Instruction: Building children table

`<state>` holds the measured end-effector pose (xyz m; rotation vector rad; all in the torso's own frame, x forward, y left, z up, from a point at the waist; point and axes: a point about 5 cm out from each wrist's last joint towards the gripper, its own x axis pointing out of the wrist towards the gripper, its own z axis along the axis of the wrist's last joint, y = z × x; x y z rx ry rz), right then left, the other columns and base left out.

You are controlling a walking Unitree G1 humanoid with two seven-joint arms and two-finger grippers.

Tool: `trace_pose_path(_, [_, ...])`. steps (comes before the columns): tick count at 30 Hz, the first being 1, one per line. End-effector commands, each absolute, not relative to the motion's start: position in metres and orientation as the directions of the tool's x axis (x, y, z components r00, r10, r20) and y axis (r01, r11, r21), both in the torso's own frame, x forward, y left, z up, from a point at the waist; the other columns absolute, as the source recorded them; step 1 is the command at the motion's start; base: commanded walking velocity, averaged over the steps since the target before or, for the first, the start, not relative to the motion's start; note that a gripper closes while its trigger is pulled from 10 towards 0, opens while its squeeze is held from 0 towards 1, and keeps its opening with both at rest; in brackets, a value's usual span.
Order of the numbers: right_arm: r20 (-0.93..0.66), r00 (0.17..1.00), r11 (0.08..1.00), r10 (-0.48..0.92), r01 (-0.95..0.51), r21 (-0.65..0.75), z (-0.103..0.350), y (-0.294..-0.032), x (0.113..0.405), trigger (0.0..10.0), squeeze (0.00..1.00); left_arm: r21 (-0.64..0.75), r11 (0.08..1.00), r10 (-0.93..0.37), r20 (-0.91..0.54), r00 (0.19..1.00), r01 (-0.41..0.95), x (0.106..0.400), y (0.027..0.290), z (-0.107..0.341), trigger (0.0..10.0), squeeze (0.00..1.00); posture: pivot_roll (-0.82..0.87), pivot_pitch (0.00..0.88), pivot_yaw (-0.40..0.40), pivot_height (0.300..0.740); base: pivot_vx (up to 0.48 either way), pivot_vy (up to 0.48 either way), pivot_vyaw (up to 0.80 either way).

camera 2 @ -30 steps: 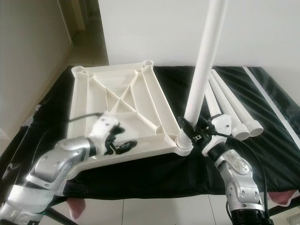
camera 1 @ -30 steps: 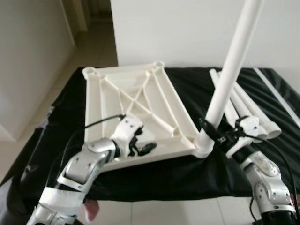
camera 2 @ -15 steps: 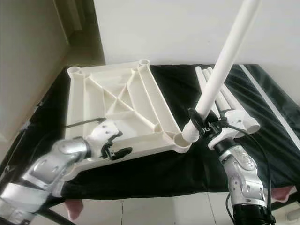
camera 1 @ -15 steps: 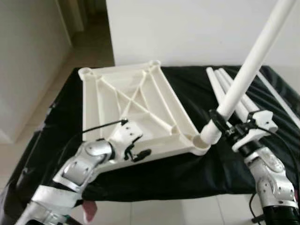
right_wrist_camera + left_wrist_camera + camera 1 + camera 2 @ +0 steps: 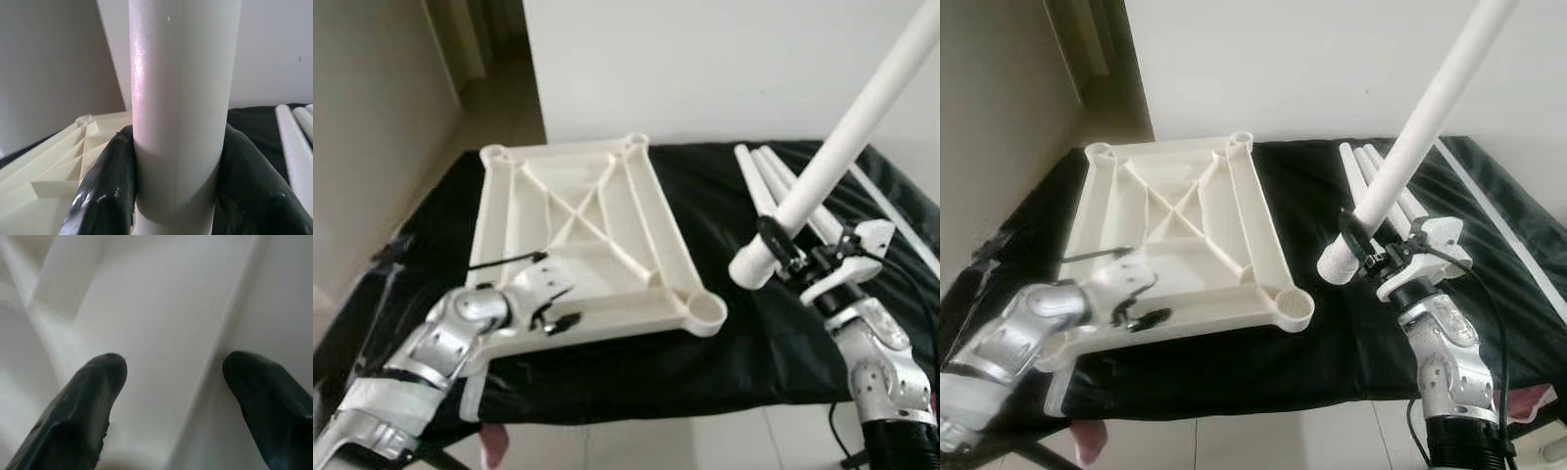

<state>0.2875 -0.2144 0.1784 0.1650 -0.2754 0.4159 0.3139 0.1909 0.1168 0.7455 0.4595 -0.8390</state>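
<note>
Your right claw (image 5: 790,257) clenched on white leg (image 5: 842,147), tilted beside ribbed cream tabletop (image 5: 582,230), leg's top cut off, left claw (image 5: 556,311) released over tabletop's near rim.

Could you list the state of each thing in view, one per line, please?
Tabletop: upside down on the black cloth, ribs up, near-right socket empty.
Held leg: tilted, lower end off the socket, in the air.
Spare legs: lying on the cloth.
Right gripper: shut on the held leg.
Left gripper: open, at the tabletop's near edge.
</note>
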Motion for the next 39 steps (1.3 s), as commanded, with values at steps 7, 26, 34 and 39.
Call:
trace_pose_path(7, [0.248, 0.836, 0.860, 0.490, -0.510, 0.019, 0.174, -0.196, 0.286, 10.0, 0.00, 0.452, 0.420, -0.293, -0.754, 0.589, 0.787, 0.313, 0.238, 0.097, 10.0, 0.00, 0.08, 0.000, -0.012, 0.740, 0.000, 0.000, 0.00])
trace_pose_path(26, [0.227, 0.695, 0.730, 0.682, -0.668, -0.145, 0.173, -0.147, 0.290, 10.0, 0.00, 0.282, 0.555, -0.652, -0.438, 0.620, 0.783, 0.339, 0.181, 0.146, 10.0, 0.00, 0.09, 0.000, -0.035, 0.740, 0.000, 0.000, 0.00])
trace_pose_path(34, [0.223, 0.728, 0.759, 0.648, -0.642, -0.109, 0.155, -0.153, 0.284, 10.0, 0.00, 0.186, 0.542, -0.734, -0.371, 0.569, 0.820, 0.323, 0.166, 0.139, 10.0, 0.00, 0.09, 0.000, -0.035, 0.740, 0.000, 0.000, 0.00])
trace_pose_path(39, [0.217, 0.729, 0.759, 0.649, -0.641, -0.116, 0.150, -0.163, 0.284, 10.0, 0.00, 0.135, 0.506, -0.779, -0.353, 0.518, 0.852, 0.315, 0.164, 0.142, 10.0, 0.00, 0.09, 0.000, -0.025, 0.740, 0.000, 0.000, 0.00])
